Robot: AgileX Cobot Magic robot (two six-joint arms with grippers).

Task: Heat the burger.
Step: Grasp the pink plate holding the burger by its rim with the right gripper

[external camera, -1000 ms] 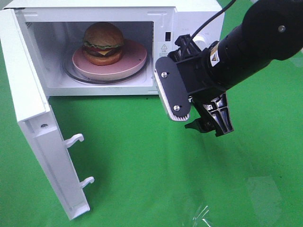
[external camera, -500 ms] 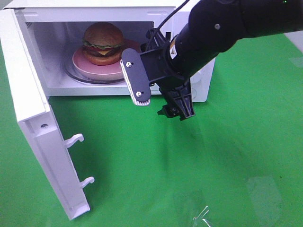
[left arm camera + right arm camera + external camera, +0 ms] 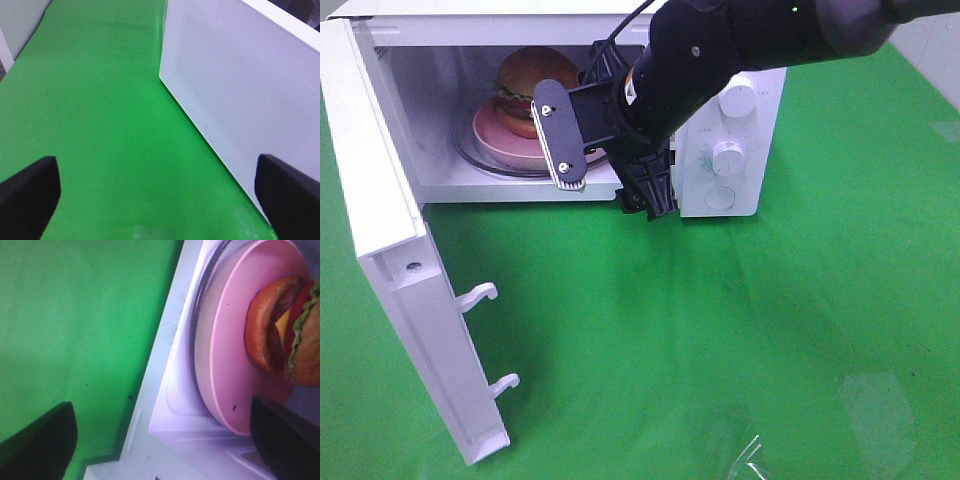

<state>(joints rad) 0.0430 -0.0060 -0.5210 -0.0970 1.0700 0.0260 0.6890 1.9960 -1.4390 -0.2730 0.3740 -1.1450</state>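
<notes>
Right end effector, jaws wide and empty, hovers at microwave mouth; burger on pink plate lies just inside.

From the high camera I see the right arm covering the right half of the burger and most of the pink plate. I cannot read the markings around the microwave's knobs; they are too small. The left gripper is outside this view. In the left wrist view, only the two fingertips show, cut by the frame edge. In the right wrist view, the burger is cropped at the frame edge.
</notes>
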